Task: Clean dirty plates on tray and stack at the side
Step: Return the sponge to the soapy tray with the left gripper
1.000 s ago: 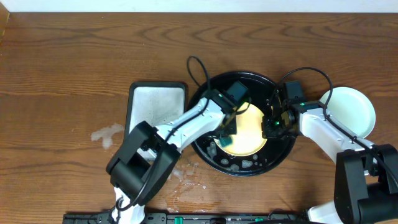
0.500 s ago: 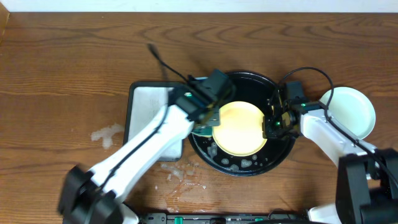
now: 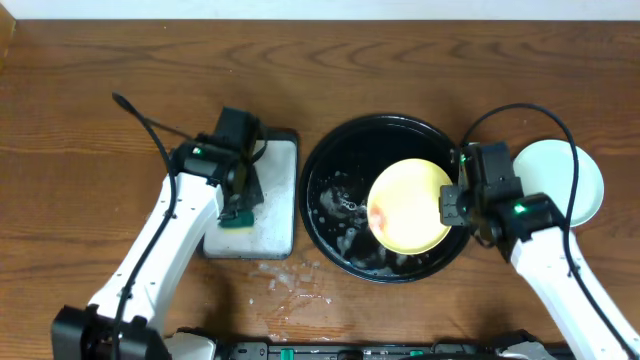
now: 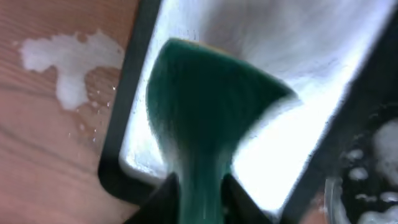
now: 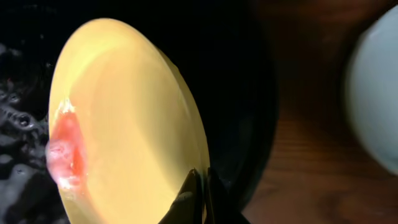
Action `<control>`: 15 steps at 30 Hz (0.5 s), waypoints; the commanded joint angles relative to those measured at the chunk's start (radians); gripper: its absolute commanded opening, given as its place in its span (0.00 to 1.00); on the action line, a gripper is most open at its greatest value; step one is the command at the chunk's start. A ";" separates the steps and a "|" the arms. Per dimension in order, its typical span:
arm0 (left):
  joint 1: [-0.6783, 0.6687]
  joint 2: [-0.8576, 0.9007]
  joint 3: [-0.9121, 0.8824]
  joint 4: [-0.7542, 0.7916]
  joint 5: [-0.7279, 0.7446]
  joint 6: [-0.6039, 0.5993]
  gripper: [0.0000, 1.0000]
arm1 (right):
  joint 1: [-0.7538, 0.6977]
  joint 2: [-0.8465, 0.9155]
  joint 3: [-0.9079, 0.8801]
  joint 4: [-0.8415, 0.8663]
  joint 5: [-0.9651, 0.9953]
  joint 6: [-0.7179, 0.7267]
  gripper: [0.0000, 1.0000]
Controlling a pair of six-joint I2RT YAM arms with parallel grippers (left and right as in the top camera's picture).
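Over the black tray (image 3: 330, 150), our right gripper (image 3: 448, 203) is pinched tight on the right rim of the yellow plate (image 3: 405, 210), which it holds tilted with a red-orange smear on its left side. From the right wrist view we see the two fingers closed flat against the rim of the plate (image 5: 124, 124), with no gap between them. A mint-green plate (image 3: 565, 175) sits on the table just right of the tray. Our left gripper (image 3: 240, 205) hangs over the grey tray (image 3: 275, 200). Its jaws are a little apart and squeeze the green sponge (image 4: 205, 106) to a narrow waist, though that view is blurred.
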 commanded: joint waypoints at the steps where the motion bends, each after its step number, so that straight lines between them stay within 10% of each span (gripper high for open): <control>1: 0.034 -0.003 -0.032 0.029 0.089 0.056 0.34 | 0.101 -0.051 0.000 -0.006 0.262 0.020 0.01; 15: 0.036 -0.146 -0.032 0.011 0.098 0.056 0.60 | 0.283 0.001 -0.004 -0.009 0.289 0.117 0.01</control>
